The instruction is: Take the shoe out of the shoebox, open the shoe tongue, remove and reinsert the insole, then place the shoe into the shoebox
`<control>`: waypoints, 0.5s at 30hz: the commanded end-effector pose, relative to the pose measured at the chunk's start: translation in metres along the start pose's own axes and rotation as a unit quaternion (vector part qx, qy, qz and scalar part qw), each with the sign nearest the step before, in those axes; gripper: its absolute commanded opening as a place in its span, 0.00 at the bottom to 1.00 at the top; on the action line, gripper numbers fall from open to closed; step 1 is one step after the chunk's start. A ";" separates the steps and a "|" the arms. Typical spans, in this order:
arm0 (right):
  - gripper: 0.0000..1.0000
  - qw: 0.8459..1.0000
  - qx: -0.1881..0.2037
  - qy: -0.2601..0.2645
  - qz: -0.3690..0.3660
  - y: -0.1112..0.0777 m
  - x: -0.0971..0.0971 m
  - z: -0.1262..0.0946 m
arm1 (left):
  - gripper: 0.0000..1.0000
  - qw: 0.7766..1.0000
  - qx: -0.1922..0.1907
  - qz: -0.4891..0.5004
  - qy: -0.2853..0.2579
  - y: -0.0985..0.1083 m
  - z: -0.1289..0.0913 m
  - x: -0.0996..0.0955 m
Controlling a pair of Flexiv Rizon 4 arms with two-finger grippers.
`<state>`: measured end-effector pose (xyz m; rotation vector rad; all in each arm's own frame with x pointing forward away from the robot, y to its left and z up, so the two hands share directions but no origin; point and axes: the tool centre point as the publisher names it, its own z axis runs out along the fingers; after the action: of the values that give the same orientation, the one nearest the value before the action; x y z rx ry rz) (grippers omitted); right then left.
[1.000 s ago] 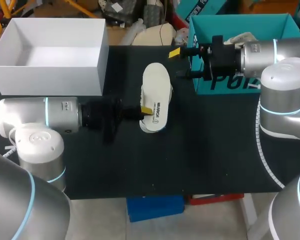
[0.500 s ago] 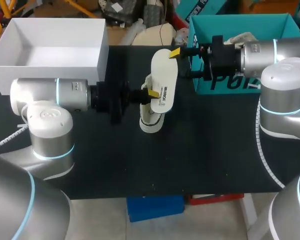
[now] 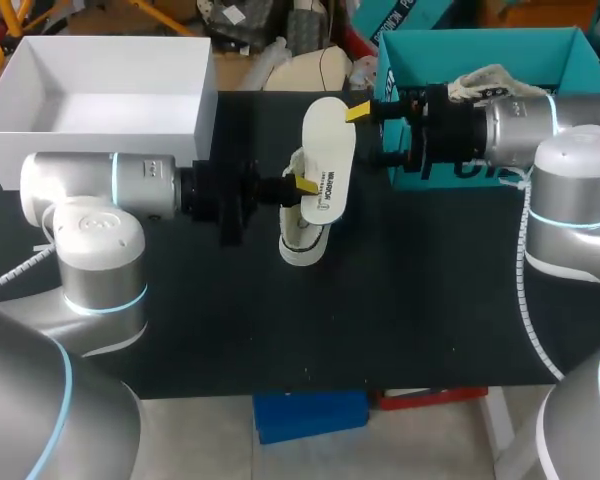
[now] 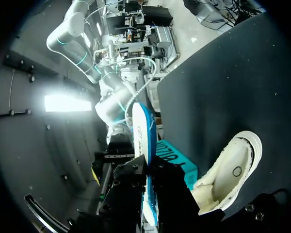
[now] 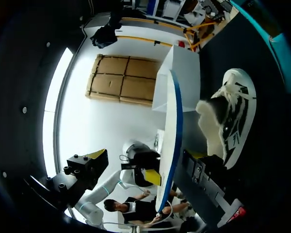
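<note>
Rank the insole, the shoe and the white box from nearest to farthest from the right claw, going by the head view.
1. insole, right by the right claw, on its left.
2. shoe, under the insole, nearer the robot.
3. white box, far-left back corner.

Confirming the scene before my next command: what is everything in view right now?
Shoe: one, white, mid-table, under the raised insole.
Insole: one, white and blue, held above the shoe.
Shoebox: one, teal, far right.
Box: one, white, open, far left.
Table: one, black.
Left gripper: shut on the insole.
Right gripper: open, at the insole's far end.
</note>
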<state>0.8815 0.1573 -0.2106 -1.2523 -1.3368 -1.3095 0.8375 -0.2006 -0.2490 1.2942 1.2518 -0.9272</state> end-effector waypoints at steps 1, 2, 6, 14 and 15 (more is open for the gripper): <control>1.00 0.999 0.030 0.004 0.018 0.007 -0.009 0.002 | 0.00 1.000 -0.001 0.001 0.001 -0.001 0.001 0.000; 1.00 0.999 0.029 -0.004 0.026 0.006 -0.010 0.003 | 0.00 1.000 -0.001 0.001 0.001 -0.001 0.001 0.000; 1.00 0.999 0.024 -0.020 0.044 0.001 -0.014 0.006 | 0.00 1.000 -0.001 0.001 0.001 -0.001 0.001 0.000; 0.98 0.998 -0.008 -0.034 0.054 -0.008 -0.020 0.011 | 0.00 1.000 -0.001 0.001 0.001 -0.001 0.001 0.000; 0.93 0.998 -0.016 -0.036 0.056 -0.009 -0.022 0.011 | 0.00 1.000 -0.001 0.001 0.001 -0.001 0.001 0.000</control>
<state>0.8854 0.1645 -0.2319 -1.3481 -1.3025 -1.1878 0.8379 -0.2009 -0.2489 1.2951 1.2522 -0.9273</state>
